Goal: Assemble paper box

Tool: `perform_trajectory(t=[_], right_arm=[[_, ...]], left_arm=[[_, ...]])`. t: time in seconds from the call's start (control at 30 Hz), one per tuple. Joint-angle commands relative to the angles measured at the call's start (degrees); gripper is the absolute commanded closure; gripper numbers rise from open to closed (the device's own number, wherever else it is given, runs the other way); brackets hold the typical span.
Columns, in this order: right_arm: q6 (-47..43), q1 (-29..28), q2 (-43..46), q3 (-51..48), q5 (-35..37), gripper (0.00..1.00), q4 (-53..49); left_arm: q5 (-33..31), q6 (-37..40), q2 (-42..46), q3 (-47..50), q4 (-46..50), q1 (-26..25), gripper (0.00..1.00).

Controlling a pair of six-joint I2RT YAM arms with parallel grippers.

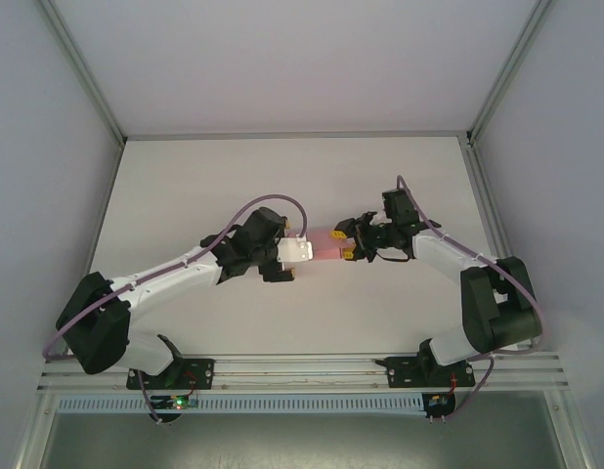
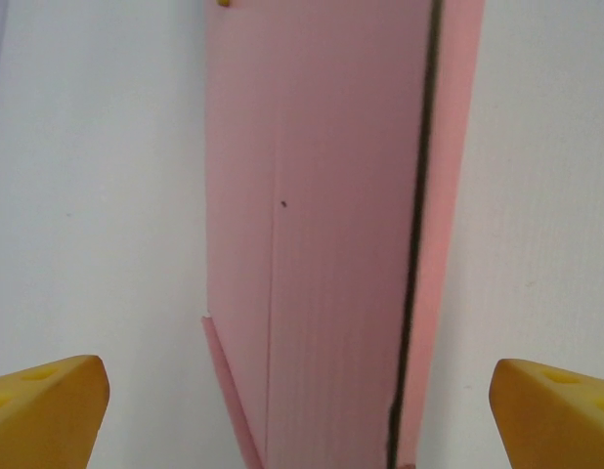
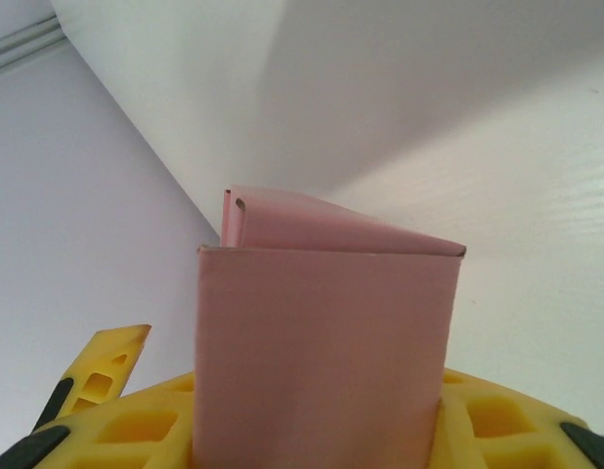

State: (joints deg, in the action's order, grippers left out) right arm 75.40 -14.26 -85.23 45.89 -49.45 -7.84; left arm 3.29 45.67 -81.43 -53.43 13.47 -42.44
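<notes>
We are looking down on a flat white table (image 1: 185,195) and starting at the left. The white left arm with black joints (image 1: 155,283) is reaching from the near left edge toward the middle of the table. The left gripper (image 1: 304,252) is sitting astride the left end of the paper box (image 1: 326,246), a small low rectangular box of plain pink thin card about midway between the near and far edges.

In the left wrist view, this gripper's yellow fingertips (image 2: 48,408) are standing wide apart, one in each lower corner. The paper box is running away between them and touching neither. A dark slit is showing along the box's right side, where one panel is meeting another. A thin sliver of pink card is poking out at its lower left edge. We cannot tell whether the box is resting on the table or hanging above it.

Moving right, the right gripper (image 1: 343,245) is meeting the box's right end, with a yellow tip on the far side and another on the near side. In the right wrist view, the yellow pads (image 3: 136,430) are clamping the box, which is rising from between them. One flat pink panel is facing the camera and a folded flap is leaning away behind its top edge. The white right arm (image 1: 458,264) is bending back to its base at the near right edge.
</notes>
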Motion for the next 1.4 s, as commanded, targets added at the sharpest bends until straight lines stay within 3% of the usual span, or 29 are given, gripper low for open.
perform_trajectory(t=[0.0, 0.2, 0.4, 0.47, 0.53, 0.6, 0.73, 0.8, 0.87, 0.93, 1.03, 1.1, 1.2, 1.33, 1.37], right_arm=[[3.4, 0.6, 1.7, -0.1, -2.7, 0.58, -1.1], [10.9, 0.6, 2.2, -2.2, -3.4, 0.57, 7.3], [10.1, 0.7, 1.9, -1.9, -2.5, 0.56, 5.8], [9.7, 0.8, 1.8, -1.8, -1.9, 0.50, 5.8], [8.1, 1.0, 1.9, -1.4, -1.4, 0.38, 4.5], [5.6, 1.7, 2.6, -1.0, 0.1, 0.35, 4.0], [-7.6, 6.8, 6.7, 0.9, 8.5, 0.27, 0.9], [-21.5, 10.1, 10.2, 4.4, 18.5, 0.23, -7.4], [-34.9, 10.5, 14.5, 7.5, 30.7, 0.02, -12.3], [-46.3, 9.5, 20.1, 6.3, 37.7, 0.02, -8.2], [-47.8, 9.9, 28.8, -2.6, 37.2, 0.02, 5.9], [-51.8, 10.0, 32.4, -6.5, 32.1, 0.02, 13.5], [-62.0, 7.0, 32.1, -3.0, 22.2, 0.02, 5.8], [-73.3, -2.7, 28.1, 1.1, 25.5, 0.06, -5.3], [-75.4, -5.0, 26.6, 1.8, 26.6, 0.12, -6.9]], left_arm=[[-3.5, 3.3, -2.2, -0.2, -6.7, -1.1, 0.03], [-3.7, 2.8, -5.0, -1.3, -8.1, -1.5, 0.20], [-1.8, 0.5, -4.7, -1.4, -10.3, -1.6, 0.44], [-1.2, -0.1, -4.3, -1.9, -9.5, -1.5, 0.47], [-1.0, 0.0, -4.2, -2.7, -7.3, -1.5, 0.49], [-1.3, 0.5, -4.6, -3.3, -5.5, -1.5, 0.54], [-0.5, 1.7, -6.1, -6.3, 2.2, -0.6, 0.60], [0.1, 2.1, -7.1, -8.6, 7.7, -0.1, 0.63], [0.3, 2.5, -7.7, -10.5, 12.0, 0.4, 0.64], [4.0, 4.5, -8.1, -12.5, 17.5, 1.9, 0.63], [6.4, 4.6, -8.9, -14.8, 21.3, 3.7, 0.63], [10.6, 6.9, -10.0, -16.7, 26.7, 5.6, 0.61], [12.4, 7.1, -11.8, -18.6, 28.7, 7.7, 0.61], [15.6, 8.6, -14.2, -20.6, 31.4, 9.3, 0.61], [15.4, 8.6, -14.7, -20.7, 31.3, 9.4, 0.61]])
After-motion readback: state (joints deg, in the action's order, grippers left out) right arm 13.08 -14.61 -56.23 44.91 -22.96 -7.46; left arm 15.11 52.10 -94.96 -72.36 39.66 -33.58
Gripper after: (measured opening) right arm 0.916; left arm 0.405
